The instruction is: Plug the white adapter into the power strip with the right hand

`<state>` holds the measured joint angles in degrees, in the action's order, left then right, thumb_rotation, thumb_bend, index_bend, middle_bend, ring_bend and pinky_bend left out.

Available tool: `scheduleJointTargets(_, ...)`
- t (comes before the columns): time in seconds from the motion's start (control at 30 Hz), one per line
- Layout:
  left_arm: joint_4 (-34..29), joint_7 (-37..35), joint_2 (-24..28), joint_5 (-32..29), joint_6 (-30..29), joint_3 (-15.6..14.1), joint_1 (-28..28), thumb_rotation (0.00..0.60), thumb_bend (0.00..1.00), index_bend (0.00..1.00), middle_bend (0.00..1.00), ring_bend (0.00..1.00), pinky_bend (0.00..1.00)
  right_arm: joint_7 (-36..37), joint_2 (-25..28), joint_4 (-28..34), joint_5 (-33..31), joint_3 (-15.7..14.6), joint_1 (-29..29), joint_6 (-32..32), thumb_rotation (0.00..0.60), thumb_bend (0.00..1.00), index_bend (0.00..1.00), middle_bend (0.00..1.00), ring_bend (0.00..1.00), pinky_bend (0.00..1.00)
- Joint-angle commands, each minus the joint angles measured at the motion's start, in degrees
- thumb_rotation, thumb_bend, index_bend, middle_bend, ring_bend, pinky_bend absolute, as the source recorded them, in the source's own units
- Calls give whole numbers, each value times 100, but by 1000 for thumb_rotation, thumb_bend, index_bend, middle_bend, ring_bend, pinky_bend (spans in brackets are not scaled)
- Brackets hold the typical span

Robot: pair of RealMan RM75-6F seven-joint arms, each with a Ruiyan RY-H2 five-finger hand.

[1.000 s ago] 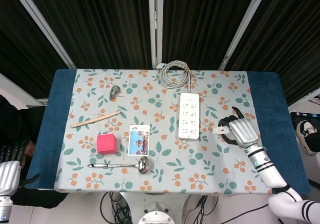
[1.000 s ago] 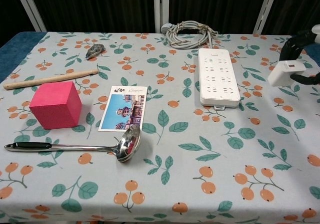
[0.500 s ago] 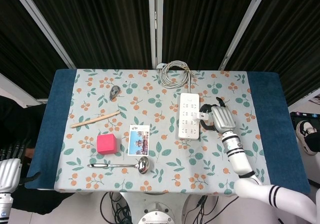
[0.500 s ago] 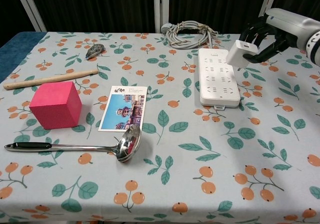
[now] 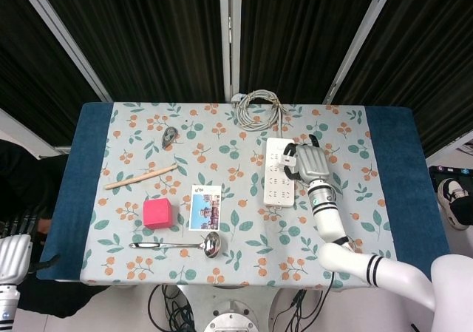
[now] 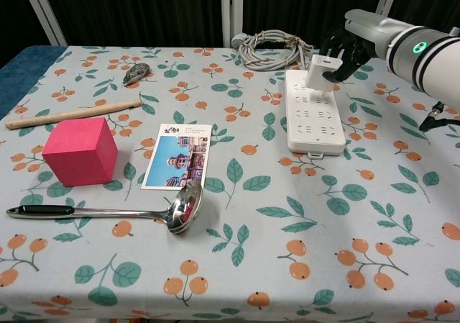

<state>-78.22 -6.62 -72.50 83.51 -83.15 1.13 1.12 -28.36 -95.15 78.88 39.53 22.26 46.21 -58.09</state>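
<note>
My right hand [image 5: 309, 161] [image 6: 343, 49] holds the white adapter [image 6: 319, 71] [image 5: 291, 161] just above the far half of the white power strip [image 5: 278, 171] [image 6: 312, 112]. The adapter looks slightly tilted over the strip's upper sockets; whether its prongs touch a socket cannot be told. The strip lies lengthwise at the table's centre right, its grey cable [image 5: 258, 110] [image 6: 272, 48] coiled behind it. My left hand [image 5: 12, 252] hangs off the table's front left corner, fingers apart, holding nothing.
A pink cube [image 6: 79, 151], a postcard [image 6: 177, 156], a metal ladle [image 6: 129, 210], a wooden stick [image 6: 72, 114] and a small grey object [image 6: 135, 71] lie on the left half of the floral tablecloth [image 6: 345, 229].
My right hand carried the adapter from the table's right side leftward and farther back, until it sits over the power strip's far end. The left hand stayed put.
</note>
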Motion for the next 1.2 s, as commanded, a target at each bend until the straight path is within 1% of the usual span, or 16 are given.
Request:
scheduleJointTargets(0.03, 12, -9, -8, -6, 5, 1, 2, 600, 62, 62, 0, 0, 0, -81, -72, -100, -105, 7, 95, 44, 600, 543, 836, 665, 380, 4)
scheduleJointTargets(0.53, 50, -47, -21, -26, 27, 5, 16, 600, 62, 62, 0, 0, 0, -163, -103, -140, -344, -118, 216, 36, 600, 544, 830, 665, 381, 0)
scheduleJointTargets(0.9, 95, -73, -45, -40, 45, 2, 19, 600, 62, 62, 0, 0, 0, -97, -167, -239, -358, -175, 273, 60, 600, 544, 829, 665, 381, 0)
scheduleJointTargets(1.2, 131, -99, -64, -64, 69, -4, 15, 600, 62, 62, 0, 0, 0, 48, -361, -578, -293, -206, 328, 134, 600, 543, 832, 665, 386, 0)
